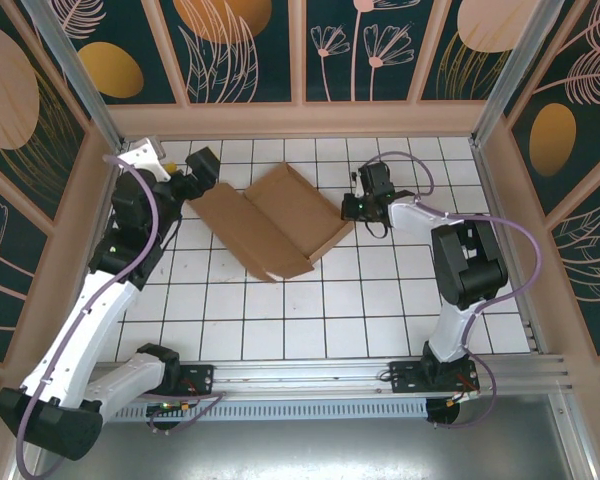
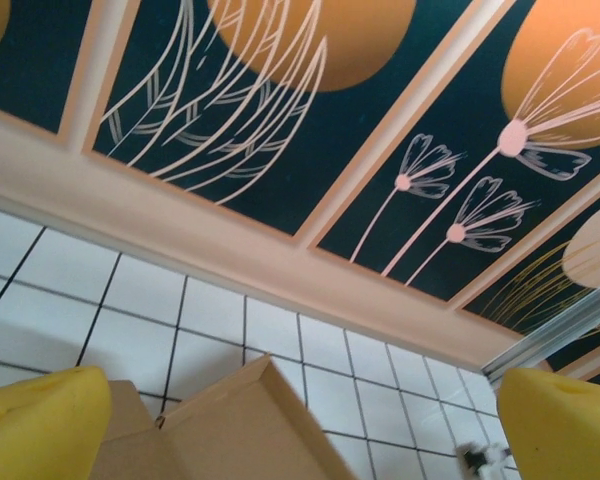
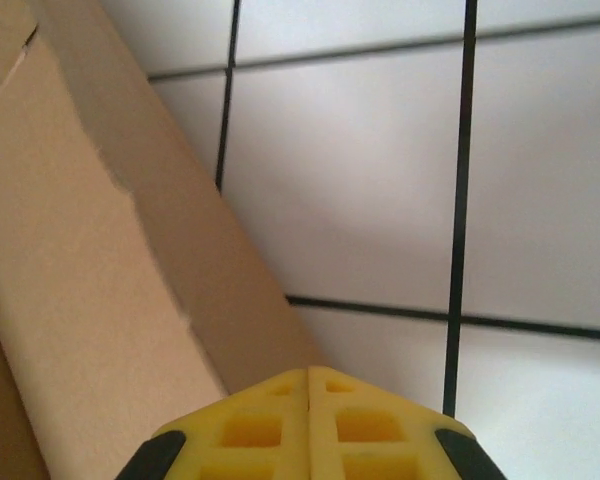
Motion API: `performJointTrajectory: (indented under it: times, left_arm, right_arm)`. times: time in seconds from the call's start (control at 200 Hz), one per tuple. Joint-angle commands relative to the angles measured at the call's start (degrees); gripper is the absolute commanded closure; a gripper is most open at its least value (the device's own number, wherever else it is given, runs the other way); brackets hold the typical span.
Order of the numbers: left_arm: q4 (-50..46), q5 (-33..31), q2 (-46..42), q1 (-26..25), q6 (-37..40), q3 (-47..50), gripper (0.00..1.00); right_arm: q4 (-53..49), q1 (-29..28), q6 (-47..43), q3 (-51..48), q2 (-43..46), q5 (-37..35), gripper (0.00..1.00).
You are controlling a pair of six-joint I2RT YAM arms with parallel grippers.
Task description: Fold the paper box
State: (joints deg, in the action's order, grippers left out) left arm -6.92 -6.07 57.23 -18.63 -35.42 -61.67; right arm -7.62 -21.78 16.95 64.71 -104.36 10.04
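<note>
Plain brown corrugated cardboard paper box [image 1: 270, 225] lies part-folded on white tiled table [image 1: 380, 320].
Left gripper [image 1: 198, 178] jaws gape beside it; right gripper [image 3: 308, 400] jaws are pressed together.

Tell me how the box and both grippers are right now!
paper box: lying open on the tiled table, only partly folded, right side flap raised.
left gripper: open, fingers wide apart, above the box's left end.
right gripper: shut, fingers pressed together with nothing between them, beside the box's right edge.
</note>
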Motion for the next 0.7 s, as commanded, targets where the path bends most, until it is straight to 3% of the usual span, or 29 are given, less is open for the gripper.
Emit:
performJointTrajectory:
  times: [0.0,0.16,0.34,0.651,0.696]
  left_arm:
    - [-3.06,2.11,1.94,0.08,0.88,-4.06,0.02]
    - [-3.27,2.72,3.69,0.08,1.55,-4.60,0.01]
    - [-3.03,4.23,5.33,0.00,1.77,-3.95,0.02]
    - [-4.13,6.46,4.82,-0.14,1.14,-2.61,0.01]
    - [-4.54,6.70,4.61,-0.11,0.97,-2.28,0.02]
  right_arm:
    - [1.81,-4.58,4.04,-5.71,3.11,2.29,0.85]
    - [0.62,-12.12,3.90,-10.98,8.62,2.27,0.74]
    - [0.36,-11.34,-1.83,-8.34,14.94,-2.84,0.50]
    - [4.07,-11.27,-20.38,16.91,-8.14,-10.66,0.28]
    - [8.51,-11.16,-22.78,17.90,-9.85,-10.31,0.05]
